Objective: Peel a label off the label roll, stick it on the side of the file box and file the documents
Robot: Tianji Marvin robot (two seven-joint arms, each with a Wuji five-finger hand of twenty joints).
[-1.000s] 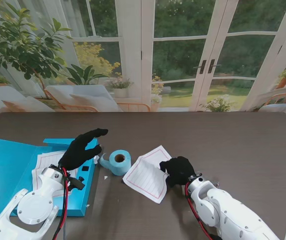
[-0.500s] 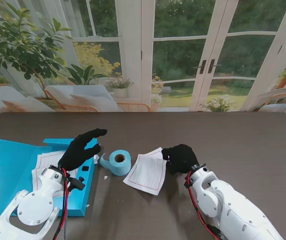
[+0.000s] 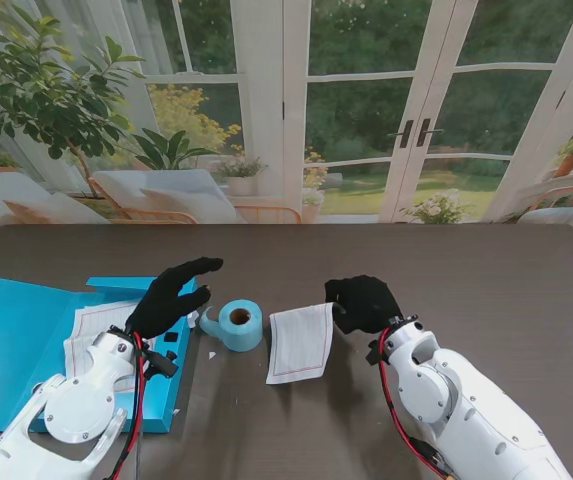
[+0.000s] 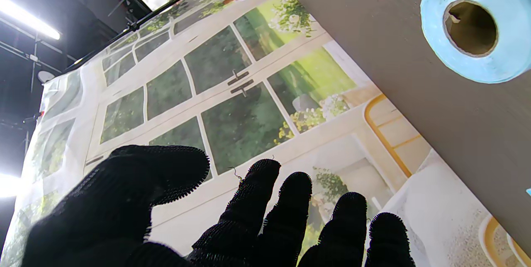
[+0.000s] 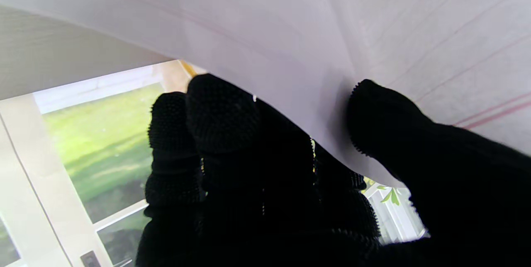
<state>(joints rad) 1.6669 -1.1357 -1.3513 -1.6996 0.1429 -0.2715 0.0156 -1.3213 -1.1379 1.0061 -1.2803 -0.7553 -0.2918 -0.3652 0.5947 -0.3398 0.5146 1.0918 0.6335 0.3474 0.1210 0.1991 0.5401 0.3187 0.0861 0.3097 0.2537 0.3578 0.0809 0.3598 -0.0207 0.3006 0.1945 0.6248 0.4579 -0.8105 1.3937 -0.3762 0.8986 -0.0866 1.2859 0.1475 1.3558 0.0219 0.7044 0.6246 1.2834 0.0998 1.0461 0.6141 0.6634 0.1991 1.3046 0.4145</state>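
Dark wood tabletop [image 3: 486,270] is backed by garden doors. A lined document sheet [image 3: 301,343] is pinched at its far corner by the right hand [image 3: 362,303], beside the blue label roll [image 3: 238,324]; the left hand [image 3: 169,297] is held spread, grasping nothing, over the open blue file box [image 3: 16,340]. With so thin a pinch, the sheet could be creased or dropped.

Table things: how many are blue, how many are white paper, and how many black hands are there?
Blue: 2, the file box and the label roll.
White paper: 2, the sheet in the box and the held sheet.
Black hands: 2, left hand and right hand.
Total: 6.
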